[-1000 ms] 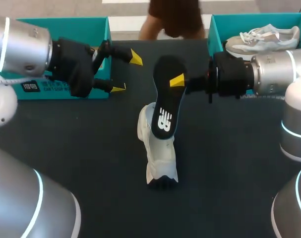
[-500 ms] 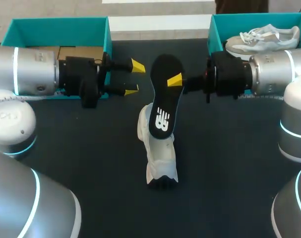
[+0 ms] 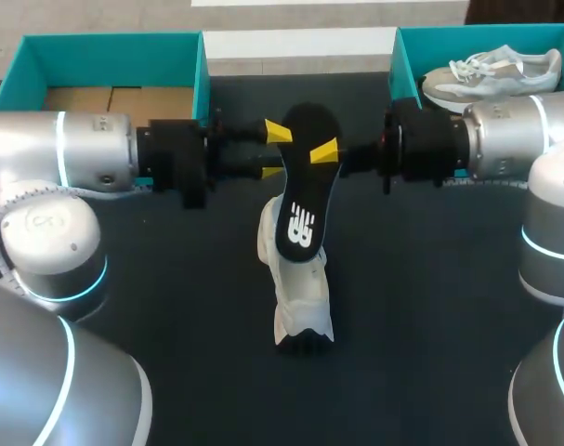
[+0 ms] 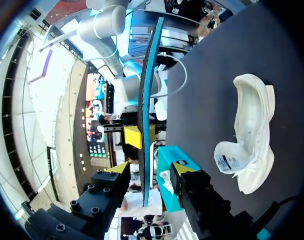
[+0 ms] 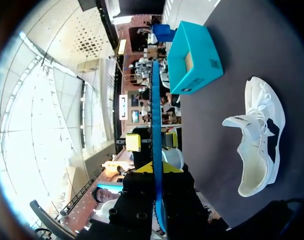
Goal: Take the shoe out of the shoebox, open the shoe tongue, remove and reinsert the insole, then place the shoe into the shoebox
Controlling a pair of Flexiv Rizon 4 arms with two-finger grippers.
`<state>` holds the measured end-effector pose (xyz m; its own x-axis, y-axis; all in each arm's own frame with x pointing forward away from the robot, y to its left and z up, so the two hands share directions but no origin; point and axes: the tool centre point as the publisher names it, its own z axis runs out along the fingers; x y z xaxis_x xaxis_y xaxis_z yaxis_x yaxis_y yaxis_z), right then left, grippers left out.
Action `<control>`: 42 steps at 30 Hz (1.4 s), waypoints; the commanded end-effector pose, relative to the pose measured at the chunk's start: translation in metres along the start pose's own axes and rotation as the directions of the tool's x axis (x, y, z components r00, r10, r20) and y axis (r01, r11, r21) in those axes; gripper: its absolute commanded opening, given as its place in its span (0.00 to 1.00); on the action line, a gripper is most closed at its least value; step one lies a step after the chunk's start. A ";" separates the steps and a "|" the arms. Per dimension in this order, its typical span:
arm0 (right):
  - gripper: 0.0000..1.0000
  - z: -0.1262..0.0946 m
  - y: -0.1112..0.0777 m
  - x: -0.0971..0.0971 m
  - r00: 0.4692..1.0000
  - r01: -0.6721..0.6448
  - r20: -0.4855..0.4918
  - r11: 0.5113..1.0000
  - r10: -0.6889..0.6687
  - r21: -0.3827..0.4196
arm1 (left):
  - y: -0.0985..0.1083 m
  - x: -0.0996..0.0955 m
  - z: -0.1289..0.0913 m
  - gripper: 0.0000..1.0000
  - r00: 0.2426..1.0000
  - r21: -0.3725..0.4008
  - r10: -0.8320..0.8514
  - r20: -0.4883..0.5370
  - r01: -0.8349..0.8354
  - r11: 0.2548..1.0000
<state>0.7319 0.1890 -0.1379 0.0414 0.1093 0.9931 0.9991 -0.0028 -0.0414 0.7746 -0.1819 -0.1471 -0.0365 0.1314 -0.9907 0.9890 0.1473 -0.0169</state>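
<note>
Left gripper [image 3: 273, 151] has advanced, fingers spread astride the insole [image 3: 302, 200] without touching; my right gripper [image 3: 330, 151] clamps it above the shoe [image 3: 295, 297]. Insole removed; reinsertion, I judge, needs toe-first alignment.

The dark desk [image 3: 430, 307] has a matte black top. At the desk's far right corner a second sneaker [image 3: 491, 74], grey and off-white with white laces, lies in the right teal box [image 3: 394, 65], toe toward the desk's middle. At the desk's far left corner, flat brown cardboard [image 3: 114, 98] covers the floor of the left teal box [image 3: 105, 45].
</note>
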 end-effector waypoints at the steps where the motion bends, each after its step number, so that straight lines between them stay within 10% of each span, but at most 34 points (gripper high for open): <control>1: 0.00 0.005 0.001 -0.001 1.000 -0.004 0.002 1.000 0.004 0.005 | 0.004 0.001 0.012 0.47 1.000 0.000 0.004 0.011 -0.004 1.000; 13: 0.00 0.011 0.000 -0.001 1.000 -0.008 -0.002 1.000 0.008 0.012 | 0.004 -0.001 0.035 0.39 0.999 0.006 -0.009 0.037 0.009 1.000; 26: 0.00 0.013 0.002 -0.003 1.000 -0.015 -0.005 1.000 0.015 0.013 | 0.002 0.003 0.039 0.00 0.999 0.014 -0.035 0.040 0.035 0.999; 27: 0.04 0.013 0.002 -0.004 1.000 -0.015 -0.006 1.000 0.015 0.013 | 0.002 0.004 0.039 0.00 0.998 0.016 -0.043 0.043 0.042 0.999; 29: 0.94 0.009 0.000 -0.007 1.000 -0.019 -0.006 1.000 0.019 0.000 | 0.002 0.003 0.037 0.00 0.998 0.020 -0.046 0.050 0.045 0.999; 30: 1.00 0.007 -0.001 -0.008 1.000 -0.011 0.000 1.000 0.011 -0.016 | 0.002 0.003 0.035 0.00 0.997 0.024 -0.052 0.052 0.051 0.998; 42: 1.00 -0.032 -0.006 -0.019 0.998 0.045 0.050 0.995 -0.041 -0.087 | -0.001 0.013 -0.001 0.00 0.993 0.058 -0.109 0.048 0.106 0.993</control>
<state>0.7339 0.1686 -0.1547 -0.0031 0.1512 0.9885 0.9970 -0.0755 0.0147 0.7805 -0.1975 -0.1601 -0.1377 0.0645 -0.9884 0.9853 0.1105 -0.1301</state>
